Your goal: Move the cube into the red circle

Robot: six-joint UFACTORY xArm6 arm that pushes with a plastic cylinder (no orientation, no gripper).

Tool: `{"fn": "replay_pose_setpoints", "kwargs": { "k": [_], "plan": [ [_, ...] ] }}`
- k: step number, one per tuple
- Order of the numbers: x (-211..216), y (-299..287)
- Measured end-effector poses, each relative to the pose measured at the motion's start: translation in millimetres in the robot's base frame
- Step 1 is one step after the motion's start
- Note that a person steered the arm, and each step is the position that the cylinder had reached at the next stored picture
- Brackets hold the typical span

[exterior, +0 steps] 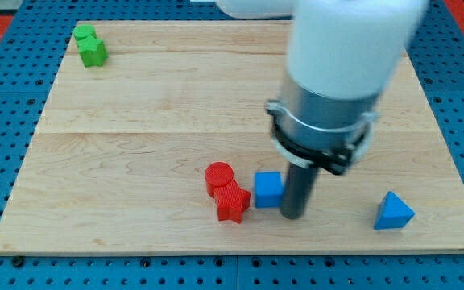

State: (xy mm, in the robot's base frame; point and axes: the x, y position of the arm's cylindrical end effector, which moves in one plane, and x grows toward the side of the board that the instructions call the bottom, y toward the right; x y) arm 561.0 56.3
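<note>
A blue cube [268, 189] sits on the wooden board near the view's bottom middle. A red circle block [219, 176] stands just left of it, with a red star-shaped block [232, 203] touching the circle at its lower right. The cube lies close to the red star's right side. My tip [293, 214] is right beside the cube, on its right side, touching or nearly touching it. The arm's grey and white body hangs above the tip and hides the board behind it.
A blue triangle block [393, 212] lies at the view's bottom right. Two green blocks [90, 46] sit together at the view's top left corner. The wooden board [135, 145] lies on a blue pegboard surface.
</note>
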Motion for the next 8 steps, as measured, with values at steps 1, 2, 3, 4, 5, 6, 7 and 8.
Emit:
{"fn": "replay_pose_setpoints", "kwargs": {
  "k": [1, 2, 3, 4, 5, 6, 7, 8],
  "plan": [
    [-10, -9],
    [9, 36],
    [54, 67],
    [42, 165],
    [3, 157],
    [11, 113],
    [19, 153],
    [56, 122]
  ]
}}
